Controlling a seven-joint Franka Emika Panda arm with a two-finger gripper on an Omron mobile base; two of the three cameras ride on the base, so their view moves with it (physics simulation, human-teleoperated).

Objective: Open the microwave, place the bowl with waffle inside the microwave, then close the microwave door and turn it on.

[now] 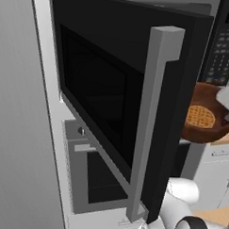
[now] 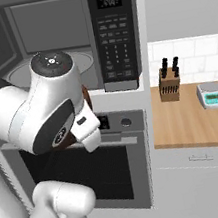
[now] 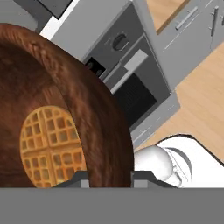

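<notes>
The microwave door (image 1: 103,92) stands swung wide open, its grey bar handle (image 1: 151,122) toward the left base camera. The cavity of the microwave (image 2: 56,29) with its round turntable (image 2: 84,59) shows behind my arm, and the keypad panel (image 2: 114,39) is to its right. My gripper (image 3: 110,179) is shut on the rim of the brown bowl (image 3: 92,105), one finger inside and one outside. The waffle (image 3: 50,146) lies flat in it. In the left base view the bowl (image 1: 206,99) with the waffle (image 1: 200,116) hangs just right of the open door's edge, below the keypad.
A grey oven (image 2: 91,170) with round knobs sits under the microwave. To the right runs a wooden counter (image 2: 184,123) with a knife block (image 2: 169,82) and a small scale (image 2: 211,95), with white cabinets beneath. A tall grey cabinet panel (image 1: 16,131) borders the left.
</notes>
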